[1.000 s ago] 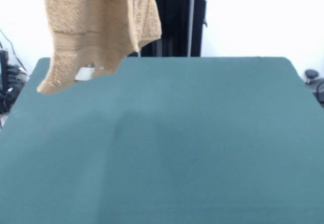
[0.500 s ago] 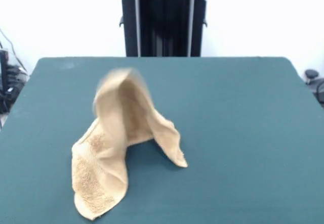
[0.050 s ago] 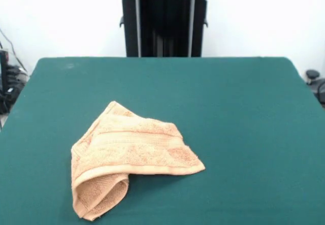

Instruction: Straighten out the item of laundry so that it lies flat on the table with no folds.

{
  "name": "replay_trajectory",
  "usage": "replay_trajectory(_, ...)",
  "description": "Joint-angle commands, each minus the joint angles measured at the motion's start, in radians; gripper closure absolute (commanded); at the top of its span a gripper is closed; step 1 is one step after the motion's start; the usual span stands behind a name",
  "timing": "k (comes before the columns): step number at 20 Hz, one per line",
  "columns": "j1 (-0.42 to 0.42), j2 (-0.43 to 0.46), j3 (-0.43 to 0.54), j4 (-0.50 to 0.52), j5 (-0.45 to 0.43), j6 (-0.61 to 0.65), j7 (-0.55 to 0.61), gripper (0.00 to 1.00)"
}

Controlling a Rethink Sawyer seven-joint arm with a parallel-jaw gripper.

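Towel (image 3: pixel 133 156) on the counter (image 3: pixel 238 113), lying in a crumpled heap toward the near left part of the green cloth, well clear of every edge but the near one. It's folded over itself: the top layer drapes across with a woven band running over it, and a thick rolled lip curls under at the near left corner. One corner pokes out to the right, another peaks at the far side. No end effector in sight at all, so whether it is released or clenched can't be told from here; only the black pedestal (image 3: pixel 165 19) shows behind the counter.

Judging by that terry pile, this is soft, light and floppy: it will sag and drag rather than hold a shape, and the felt-like surface likely grips it a little. Best bet for a hold looks like the free right-hand corner, a single layer lying flat, pinched and drawn outward to peel the fold open. The bunched near-left lip looks riskier, several layers at once.
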Motion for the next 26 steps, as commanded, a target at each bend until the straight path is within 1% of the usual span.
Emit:
replay_trajectory(1,0.009,0.113,0.153,0.027,-0.002,0.060,-0.048,0.00)
replay_trajectory(3,0.006,0.134,0.159,-0.004,-0.008,0.057,-0.040,0.00)
replay_trajectory(6,0.002,0.186,0.164,-0.055,-0.030,0.014,-0.023,0.00)
replay_trajectory(11,0.017,0.279,0.153,-0.089,-0.059,-0.126,0.037,0.00)
replay_trajectory(17,0.037,0.354,0.131,-0.102,-0.063,-0.198,0.077,0.00)
replay_trajectory(19,0.030,0.371,0.140,-0.088,-0.041,-0.217,0.076,0.00)
replay_trajectory(23,0.027,0.420,0.146,-0.085,-0.031,-0.303,0.086,0.00)
replay_trajectory(26,0.045,0.443,0.122,-0.121,-0.040,-0.294,0.093,0.00)
